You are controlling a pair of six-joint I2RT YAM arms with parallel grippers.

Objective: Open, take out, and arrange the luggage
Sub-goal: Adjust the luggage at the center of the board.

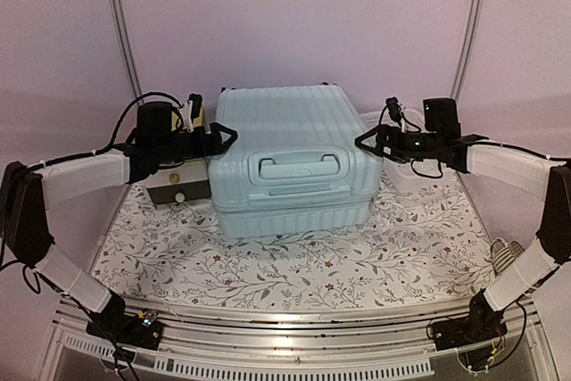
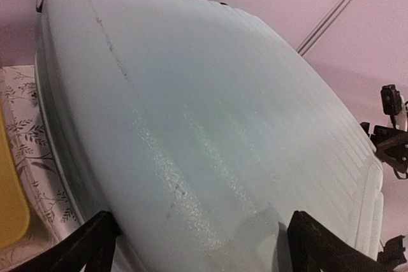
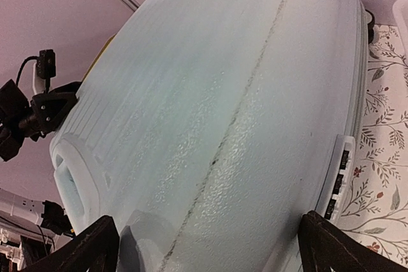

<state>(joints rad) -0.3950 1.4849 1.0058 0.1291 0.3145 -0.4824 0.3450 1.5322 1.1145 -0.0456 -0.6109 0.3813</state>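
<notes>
Plainly the luggage (image 1: 290, 158), a large pale mint-blue ribbed hard-shell suitcase, lies shut on the floral cloth (image 1: 268, 265), between the two sets of fingers. It looks stiff, slick and bulky, probably too heavy for one arm. Its seam edge or moulded handle (image 1: 299, 167) offers purchase. The left gripper (image 1: 223, 137) and right gripper (image 1: 368, 141) are spread at its upper corners, pinching nothing.

Left of the luggage (image 1: 290, 162), a drawer box (image 1: 178, 186) was partly hidden behind the left gripper (image 1: 224, 139); right of it, a white basket (image 1: 403, 178) was largely masked by the right gripper (image 1: 366, 142). In both wrist views the luggage overran the frame, its nearest shell blurred; the fingers (image 2: 89, 246) beside it were cut off by the bottom edge.
</notes>
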